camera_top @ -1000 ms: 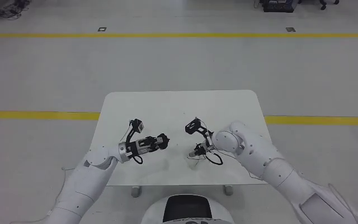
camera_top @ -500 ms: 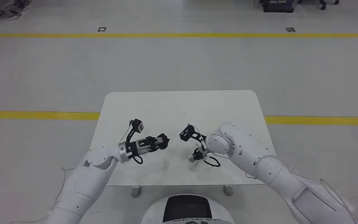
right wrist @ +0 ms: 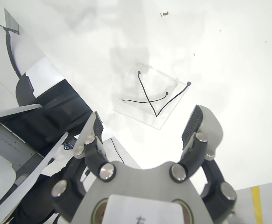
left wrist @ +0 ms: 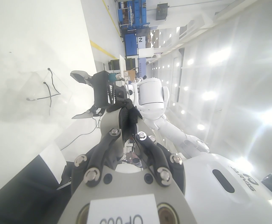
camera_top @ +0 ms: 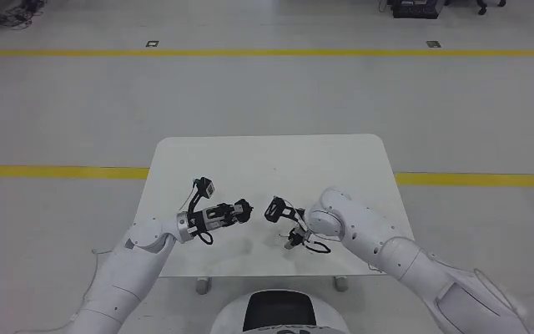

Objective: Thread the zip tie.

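Note:
Three black zip ties lie crossed on a small clear tray near the front edge of the white table. One tie's head hangs past the tray's corner. My right gripper hovers open just above the tray, nothing between its ribbed pads. The left wrist view shows the same ties beside the right gripper, fingers spread. My left gripper is held above the table to the left of the tray, fingers shut, nothing visible between them. From above, the left gripper points toward the right gripper.
A thin black cable runs under my right wrist past the table's front edge. A few small specks lie on the tabletop beyond the tray. The far half of the table is bare white surface.
My right arm has swung left and toward the table's front edge, bringing its open gripper over the tray. The left arm has kept still.

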You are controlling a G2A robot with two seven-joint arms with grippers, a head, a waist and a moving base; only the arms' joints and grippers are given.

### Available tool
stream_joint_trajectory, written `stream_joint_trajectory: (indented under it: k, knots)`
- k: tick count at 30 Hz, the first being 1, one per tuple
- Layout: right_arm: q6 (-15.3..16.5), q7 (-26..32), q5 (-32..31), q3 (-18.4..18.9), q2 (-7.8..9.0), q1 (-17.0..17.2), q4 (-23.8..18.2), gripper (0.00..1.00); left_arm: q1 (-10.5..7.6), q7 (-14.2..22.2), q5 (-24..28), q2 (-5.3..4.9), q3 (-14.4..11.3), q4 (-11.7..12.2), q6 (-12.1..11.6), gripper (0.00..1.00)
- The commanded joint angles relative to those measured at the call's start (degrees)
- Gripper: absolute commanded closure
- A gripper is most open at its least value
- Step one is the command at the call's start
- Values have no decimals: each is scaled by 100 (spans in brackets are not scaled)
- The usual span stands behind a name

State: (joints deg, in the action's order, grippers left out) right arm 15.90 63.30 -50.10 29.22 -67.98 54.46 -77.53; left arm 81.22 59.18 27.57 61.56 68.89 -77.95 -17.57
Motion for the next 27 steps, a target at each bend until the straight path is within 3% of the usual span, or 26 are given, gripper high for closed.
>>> stream_joint_trajectory:
  k: [1, 2, 3, 6, 11, 27]
  knots:
    - [54, 28, -9, 21, 6, 9, 2, 5, 0, 0, 0, 0, 0, 0, 0, 100]
    - [71, 25, -7, 30, 7, 15, 13, 20, 0, 0, 0, 0, 0, 0, 0, 100]
    - [80, 23, -4, 38, 6, 20, 26, 44, 0, 0, 0, 0, 0, 0, 0, 100]
    - [104, 14, 10, 50, -7, 29, 75, 55, 0, 0, 0, 0, 0, 0, 0, 100]
    - [220, -69, 17, 30, -43, 35, 157, 64, 0, 0, 0, 0, 0, 0, 0, 100]
    - [358, -426, 61, -322, -362, -221, 908, 70, 0, 0, 0, 0, 0, 0, 0, 100]
